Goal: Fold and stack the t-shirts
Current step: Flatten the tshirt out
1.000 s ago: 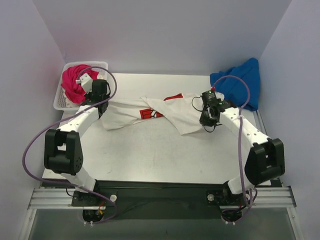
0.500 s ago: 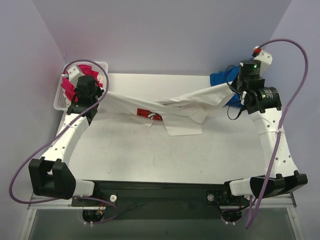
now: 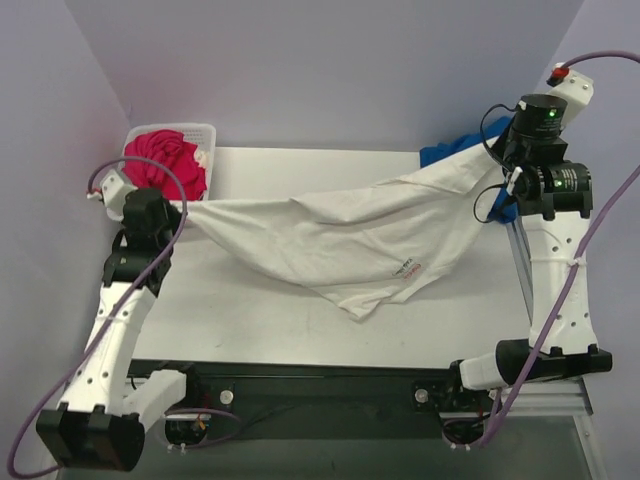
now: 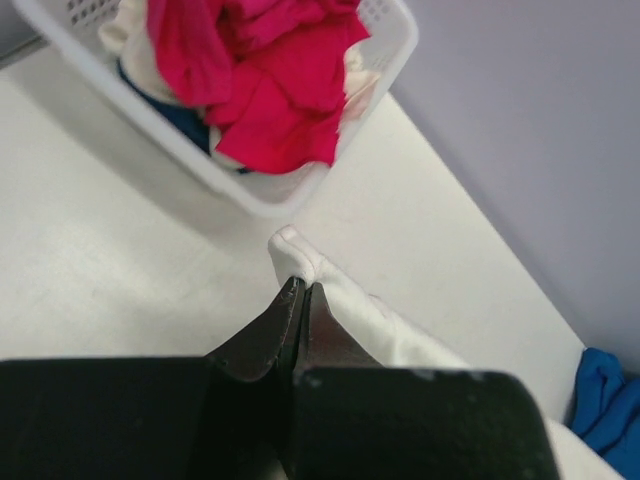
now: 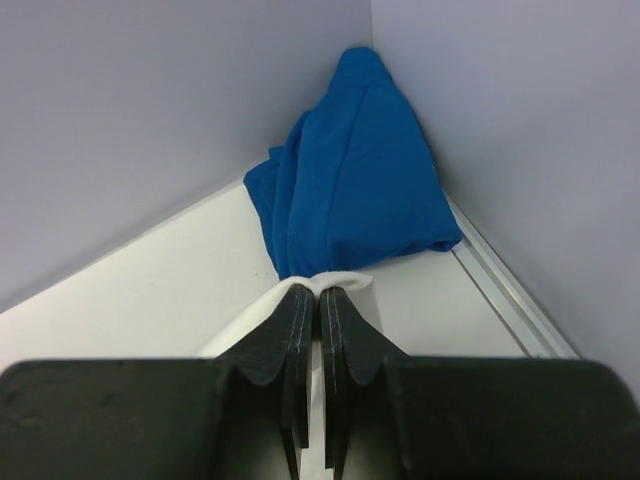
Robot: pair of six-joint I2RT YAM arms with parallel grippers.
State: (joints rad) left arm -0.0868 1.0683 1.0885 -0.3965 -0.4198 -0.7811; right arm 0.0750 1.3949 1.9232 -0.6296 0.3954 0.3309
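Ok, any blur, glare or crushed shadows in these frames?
Top view: even light, sharp, no glare on the white shirt. Left wrist view: left gripper is near-black with little detail, basket clear. Right wrist view: right gripper equally dark, blue shirt crisp.

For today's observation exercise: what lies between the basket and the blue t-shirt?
The white t-shirt, hanging from left gripper to right gripper, seen in the top view.

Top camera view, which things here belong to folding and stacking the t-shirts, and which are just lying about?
Part of the job:
- white t-shirt, stretched between the left gripper and the right gripper, both shut on it
- blue t-shirt, bunched in the far right corner
- pink t-shirt, crumpled in the basket

Just lying about:
- the basket itself, only a container
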